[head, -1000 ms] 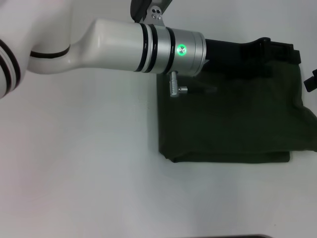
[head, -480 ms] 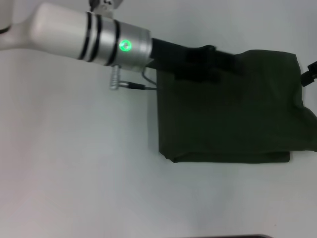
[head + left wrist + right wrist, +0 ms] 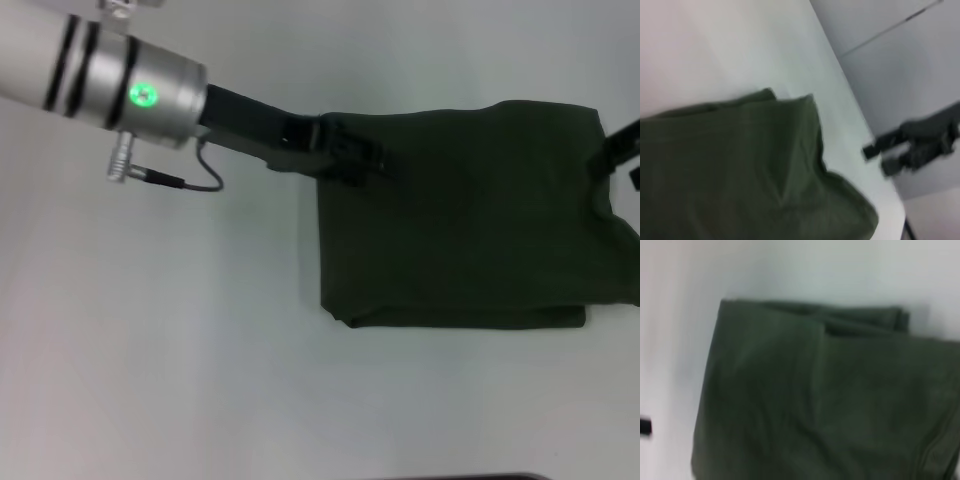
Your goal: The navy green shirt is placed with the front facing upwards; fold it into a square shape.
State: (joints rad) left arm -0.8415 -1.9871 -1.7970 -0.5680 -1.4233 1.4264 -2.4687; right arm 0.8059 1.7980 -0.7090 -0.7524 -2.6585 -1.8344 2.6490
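A plain pale grey bench (image 3: 200, 380) fills the head view, and the left wrist view shows a grey wall panel behind its far edge. The navy green shirt (image 3: 470, 220), a dark olive-green cotton T-shirt, lies flat on the right half of the bench, already doubled over into a roughly square block with plain cloth on top; its layered folded edges show along the near side, and its right edge looks slightly uneven and runs out of view.

The left end effector (image 3: 345, 150), a black gripper on a white and silver arm, sits over the shirt's far-left corner, so the cloth spreads away from it to the right and towards the near side. Whether its fingers are released or clenched cannot be told. The right end effector (image 3: 618, 148) shows only as a dark piece at the right edge, beside the shirt's far-right corner; it is open.

Each arm is nearest its own far corner, and the shirt's slightly longer axis runs left to right between them.
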